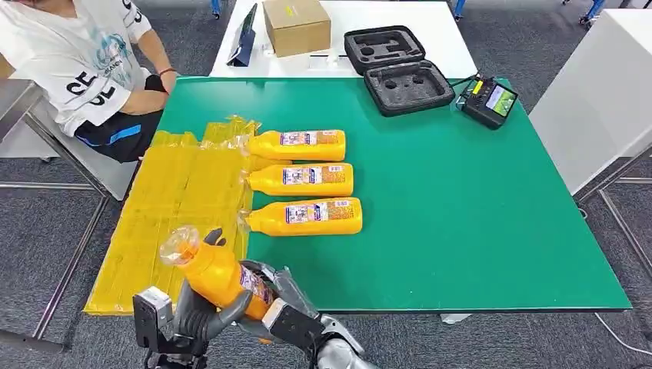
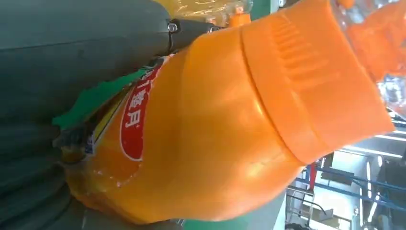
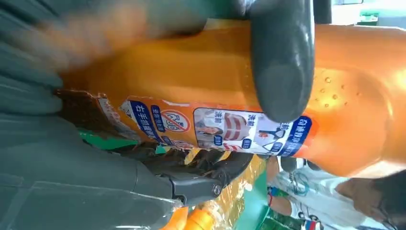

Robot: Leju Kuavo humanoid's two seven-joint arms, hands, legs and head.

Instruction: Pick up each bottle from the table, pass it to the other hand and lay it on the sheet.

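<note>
Orange plastic is what we meet first: a held bottle (image 1: 217, 274) sits low at the near edge of the green table (image 1: 477, 215), tilted, its clear-wrapped cap end up and to the left over the yellow sheet (image 1: 173, 207); both of the robot's hands are on it at once. We see the left hand (image 1: 201, 314) wrapped round the body of the bottle from the left, dark fingers curled against it; the right hand (image 1: 288, 307) grips the same bottle from the right, near its base. In the left wrist view the bottle (image 2: 215, 129) fills the picture, its ribbed cap band towards the far side, with the grey thumb cover (image 2: 81, 52) pressed along it; in the right wrist view a dark fingertip (image 3: 282, 72) lies across the bottle's body (image 3: 191, 76) just above the printed label, so we read that hand as clasped on it too.

3 more bottles (image 1: 304, 144) (image 1: 304, 179) (image 1: 307, 217) lie on their sides in a row on the table, caps pointing left and reaching the sheet's right edge, bodies on the green; they lie near one another but apart.

Beyond, we see an open black foam case (image 1: 396, 69), a small device with a lit screen (image 1: 490, 101), a cardboard box (image 1: 296, 24) on a white table (image 1: 430, 31), and a seated person (image 1: 84, 69) in a white shirt at the far left.
</note>
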